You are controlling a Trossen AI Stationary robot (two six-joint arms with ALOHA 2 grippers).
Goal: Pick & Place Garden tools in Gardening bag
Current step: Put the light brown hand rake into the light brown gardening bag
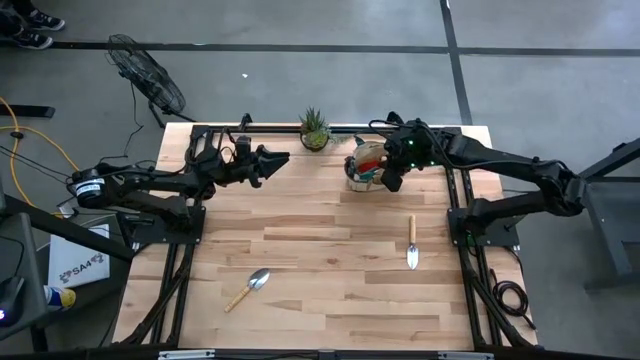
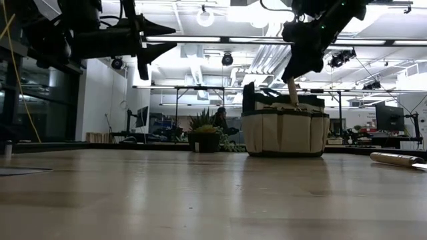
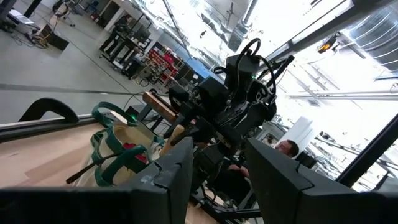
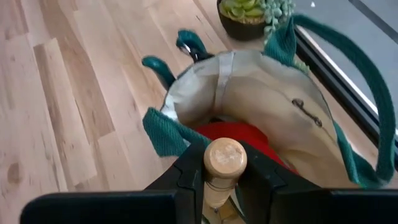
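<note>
Overhead, the right gripper [image 4: 224, 177] clamps a wooden-handled tool [image 4: 224, 163] above the gardening bag [image 1: 364, 165]; left gripper [image 1: 272, 160] open.

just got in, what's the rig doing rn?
It's packing garden tools into the gardening bag at the back of the table. The right gripper is above the bag's opening, shut on a wooden-handled tool held upright over it. A red glove and teal-handled shears are already in the bag. The left gripper hangs open in the air at back left, holding nothing. Two trowels are still on the table, one front left, one on the right.
</note>
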